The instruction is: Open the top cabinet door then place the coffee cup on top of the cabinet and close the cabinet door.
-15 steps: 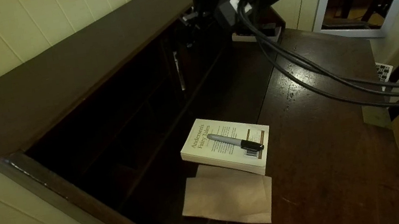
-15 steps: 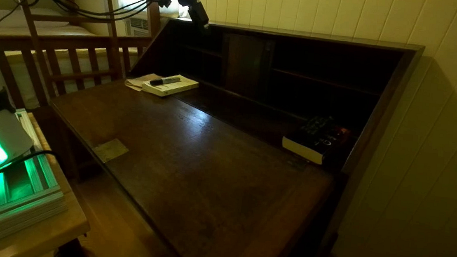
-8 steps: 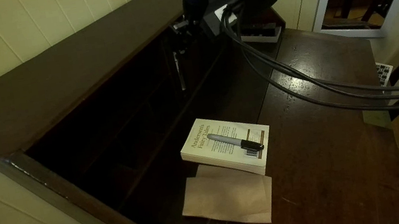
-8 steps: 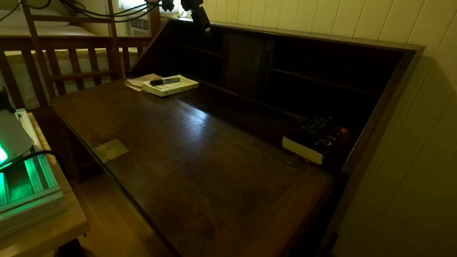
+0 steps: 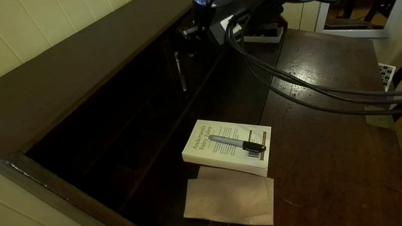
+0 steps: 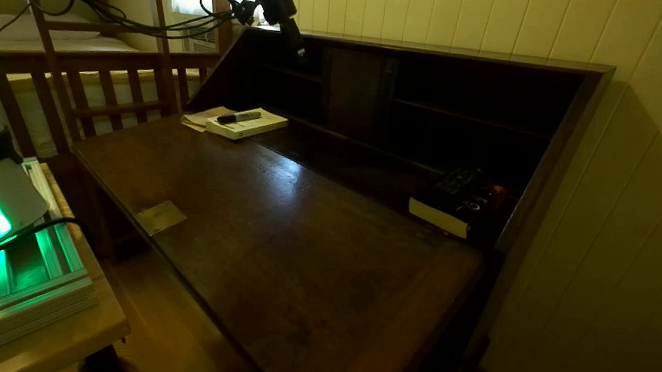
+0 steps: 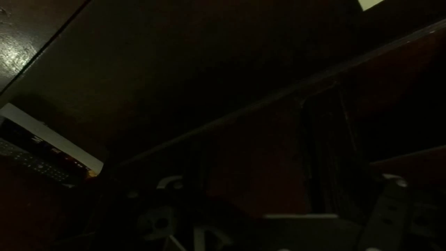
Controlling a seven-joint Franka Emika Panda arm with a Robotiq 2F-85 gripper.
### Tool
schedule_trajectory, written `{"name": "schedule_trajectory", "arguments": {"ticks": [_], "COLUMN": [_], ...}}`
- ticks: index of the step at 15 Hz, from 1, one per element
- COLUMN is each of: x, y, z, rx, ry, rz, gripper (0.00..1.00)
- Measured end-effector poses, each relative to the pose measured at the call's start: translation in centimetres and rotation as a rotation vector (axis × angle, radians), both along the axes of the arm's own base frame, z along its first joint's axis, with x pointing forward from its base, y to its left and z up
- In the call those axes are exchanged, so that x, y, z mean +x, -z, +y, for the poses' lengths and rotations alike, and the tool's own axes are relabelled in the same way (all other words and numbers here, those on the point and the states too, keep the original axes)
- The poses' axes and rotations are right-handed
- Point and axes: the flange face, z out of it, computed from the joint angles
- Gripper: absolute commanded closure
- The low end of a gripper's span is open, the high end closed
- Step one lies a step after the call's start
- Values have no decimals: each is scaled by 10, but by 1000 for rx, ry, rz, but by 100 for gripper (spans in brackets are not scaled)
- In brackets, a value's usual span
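Dark brown wood frames the cabinet door [image 6: 358,92] midway along the cabinet [image 5: 74,66], and the gripper [image 7: 283,182], spread wide and empty as far as the dim wrist view tells, should square up to the door's edge before pinching and pulling gently.

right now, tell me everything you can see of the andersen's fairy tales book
The Andersen's Fairy Tales book is a cream paperback, paper by its look, lying flat and closed on the dark wooden desktop. Title, small text, brown accents and a barcode face upward. A grey marker with a black cap rests on it. Brown paper meets one long edge; whether it continues underneath can't be told.
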Motion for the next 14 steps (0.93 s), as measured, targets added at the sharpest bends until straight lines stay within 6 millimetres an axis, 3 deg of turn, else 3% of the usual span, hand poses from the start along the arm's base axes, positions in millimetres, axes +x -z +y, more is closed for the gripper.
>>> {"name": "schedule_trajectory", "arguments": {"ticks": [7,14], "x": [0,2], "y": [17,39], "z": [-11,-8], "rx": [-5,-8], "ry": [60,83], "rz": [-111,-226], "gripper": [0,0]}}
